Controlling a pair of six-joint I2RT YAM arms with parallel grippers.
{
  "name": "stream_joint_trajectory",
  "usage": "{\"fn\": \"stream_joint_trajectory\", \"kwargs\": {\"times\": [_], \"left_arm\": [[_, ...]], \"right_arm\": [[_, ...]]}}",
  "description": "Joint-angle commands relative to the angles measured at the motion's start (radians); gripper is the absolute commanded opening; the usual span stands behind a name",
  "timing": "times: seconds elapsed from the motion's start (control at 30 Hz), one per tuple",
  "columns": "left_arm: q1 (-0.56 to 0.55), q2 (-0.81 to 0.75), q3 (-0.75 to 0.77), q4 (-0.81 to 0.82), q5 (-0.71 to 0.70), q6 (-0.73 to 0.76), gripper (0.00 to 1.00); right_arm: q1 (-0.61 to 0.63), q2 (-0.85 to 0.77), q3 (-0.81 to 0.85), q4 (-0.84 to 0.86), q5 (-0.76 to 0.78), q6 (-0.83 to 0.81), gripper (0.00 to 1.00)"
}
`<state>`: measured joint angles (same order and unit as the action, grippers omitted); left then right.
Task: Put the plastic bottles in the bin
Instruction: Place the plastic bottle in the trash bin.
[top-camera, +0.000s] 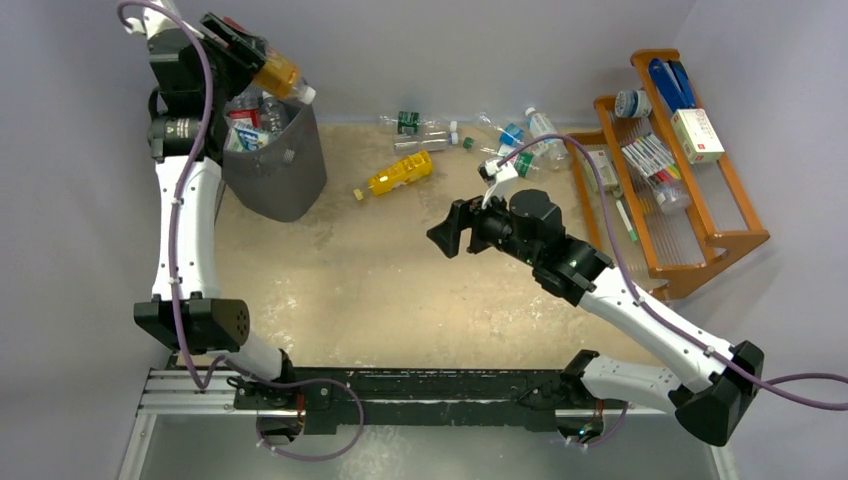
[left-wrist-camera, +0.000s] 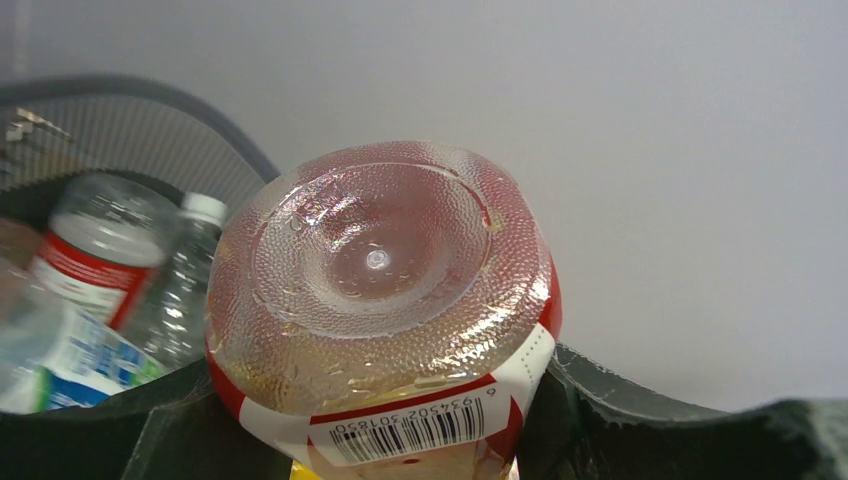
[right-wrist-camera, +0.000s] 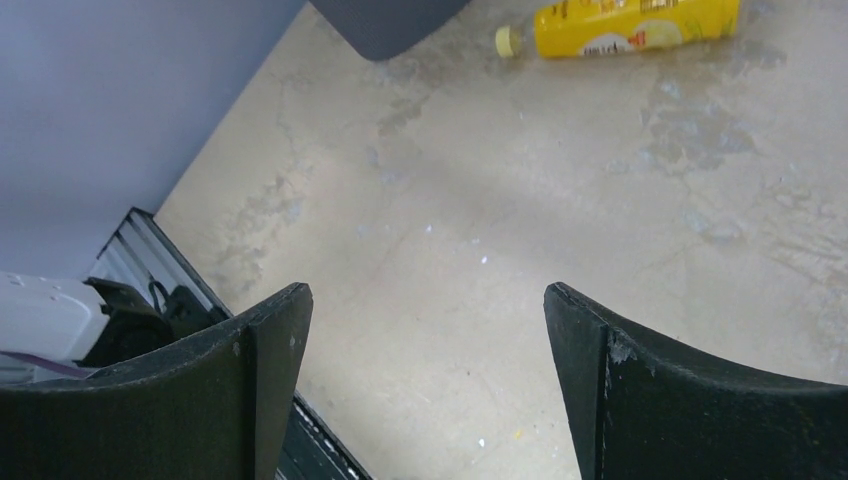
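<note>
Top external view gives us the left gripper (top-camera: 256, 60) high over the bin (top-camera: 285, 185), clamped on an amber bottle (top-camera: 279, 75) that tilts neck-down towards the opening. From the left wrist we see that bottle's (left-wrist-camera: 380, 290) dimpled base end-on, with the bin's rim (left-wrist-camera: 120, 110) and several dropped bottles (left-wrist-camera: 95, 270) below it. The right gripper (top-camera: 447, 236) hangs above the middle of the table (top-camera: 380, 300); its wrist camera shows the fingers (right-wrist-camera: 270, 370) spread wide with nothing between them.

A yellow bottle (top-camera: 401, 172) lies on its side between the bin and the right gripper, and a cluster of clear bottles (top-camera: 430, 130) lies along the far edge, close to the wooden rack (top-camera: 690, 170).

We judge these bottles light and thin-walled, so they give under a hard squeeze. They are round and smooth, so one lying flat is likely to roll or skid away from a finger that touches it first. We would take the yellow bottle (right-wrist-camera: 635, 25) across its labelled middle, fingers square to its long axis, not at the narrow neck. The amber tint may mean liquid inside, so we expect that one to be heavier.
</note>
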<state>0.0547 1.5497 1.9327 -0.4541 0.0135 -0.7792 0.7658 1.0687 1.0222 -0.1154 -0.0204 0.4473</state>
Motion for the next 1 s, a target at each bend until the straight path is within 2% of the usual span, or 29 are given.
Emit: {"fn": "stream_joint_trajectory", "kwargs": {"times": [0.0,0.43,0.5,0.57,0.63,0.77,0.97], "left_arm": [[0.098,0.043,0.084,0.004,0.001,0.048,0.46],[0.148,0.172,0.152,0.032,-0.097,0.140,0.48],[0.148,0.190,0.151,0.030,-0.098,0.143,0.56],[0.149,0.208,0.156,0.015,-0.116,0.146,0.74],[0.148,0.222,0.158,-0.003,-0.126,0.146,0.85],[0.148,0.284,0.252,-0.102,-0.102,0.166,0.87],[0.148,0.209,0.243,-0.102,-0.070,0.156,0.87]], "right_arm": [[0.003,-0.014,-0.034,0.045,-0.034,0.024,0.88],[0.003,-0.004,-0.125,0.093,-0.085,0.049,0.89],[0.004,0.013,-0.120,0.095,-0.091,0.046,0.89],[0.003,0.032,-0.112,0.095,-0.097,0.044,0.89],[0.004,0.044,-0.112,0.103,-0.106,0.044,0.89],[0.004,0.067,-0.115,0.121,-0.120,0.049,0.89],[0.004,0.086,-0.111,0.130,-0.133,0.054,0.89]]}}
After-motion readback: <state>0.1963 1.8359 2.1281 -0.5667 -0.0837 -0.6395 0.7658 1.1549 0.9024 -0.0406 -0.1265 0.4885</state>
